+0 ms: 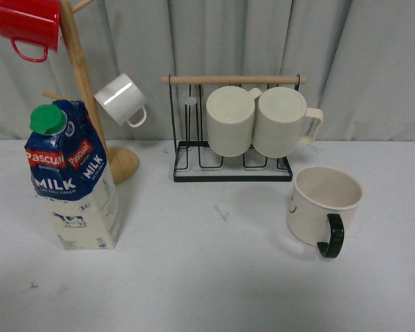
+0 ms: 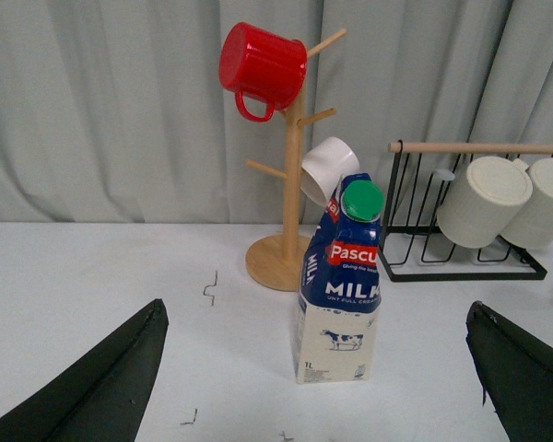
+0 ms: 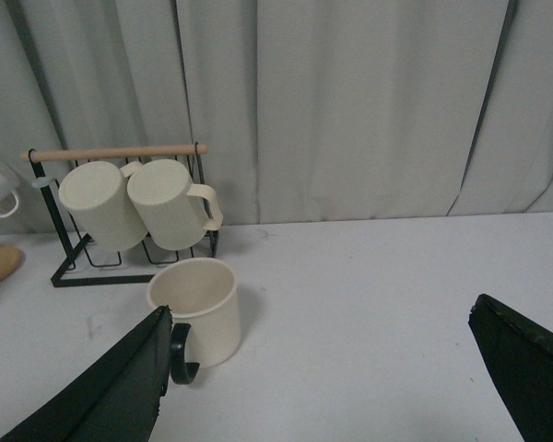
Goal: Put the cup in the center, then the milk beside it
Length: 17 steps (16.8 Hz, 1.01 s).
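Observation:
The cup (image 1: 323,207), cream-white with a black handle, stands upright at the right of the table; it also shows in the right wrist view (image 3: 199,309). The milk carton (image 1: 72,180) with a green cap stands at the left, also in the left wrist view (image 2: 341,285). The center (image 1: 214,228) is a bare pale grey patch with a small mark. Neither gripper shows in the front view. My left gripper (image 2: 318,387) is open, wide of the carton and in front of it. My right gripper (image 3: 323,387) is open, its one finger (image 3: 111,387) near the cup's handle.
A wooden mug tree (image 1: 83,83) holds a red mug (image 1: 29,24) and a small white mug (image 1: 121,100) at the back left. A black wire rack (image 1: 232,166) with two ribbed cream mugs (image 1: 229,119) stands at the back middle. A grey curtain hangs behind.

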Available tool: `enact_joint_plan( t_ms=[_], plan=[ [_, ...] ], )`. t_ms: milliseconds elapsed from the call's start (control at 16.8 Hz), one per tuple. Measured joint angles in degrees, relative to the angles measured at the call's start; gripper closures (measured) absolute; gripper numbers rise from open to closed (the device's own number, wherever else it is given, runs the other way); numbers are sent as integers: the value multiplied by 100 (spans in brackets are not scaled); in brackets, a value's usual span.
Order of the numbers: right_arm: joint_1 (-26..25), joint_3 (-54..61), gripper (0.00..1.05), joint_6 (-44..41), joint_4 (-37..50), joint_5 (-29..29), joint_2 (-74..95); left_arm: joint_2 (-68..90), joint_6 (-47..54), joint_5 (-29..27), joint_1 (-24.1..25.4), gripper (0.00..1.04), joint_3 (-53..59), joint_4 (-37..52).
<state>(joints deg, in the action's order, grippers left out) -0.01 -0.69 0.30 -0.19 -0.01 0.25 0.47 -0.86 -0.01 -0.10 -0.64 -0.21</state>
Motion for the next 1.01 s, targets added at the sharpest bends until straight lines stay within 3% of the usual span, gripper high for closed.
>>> enact_joint_plan(
  t_ms=[299,358,418,478,537,657,716,836,1015],
  plan=[
    [-17,-4,6,-17,-46,-70,13,0,0,0,0,7,0,0],
    [-640,-234,6,-267,-249,-1552,717,0,0,-7,0,7,0,2],
    [-929,-520,6,-291,367,-2426,1705,0,0,-9,0,7,0,7],
    [-741,-837,6,-295,1228,-3117,2586,0,2,4,0,7,0,-2],
    [-564,-1213,6,-284,2133,-3097,3495,0,2,-2,0,7,0,0],
    [-251,-2061,6,-9,3517,-2135,5510,0,2,0,0,7,0,0],
    [-42,-2662,6,153,3797,-1591,6583,0,2,2,0,7,0,2],
    [243,-3976,6,612,3056,-741,8463,0,2,0,0,7,0,0],
    [562,-5333,6,1255,1668,-413,10362,0,2,0,0,7,0,0]
  ],
)
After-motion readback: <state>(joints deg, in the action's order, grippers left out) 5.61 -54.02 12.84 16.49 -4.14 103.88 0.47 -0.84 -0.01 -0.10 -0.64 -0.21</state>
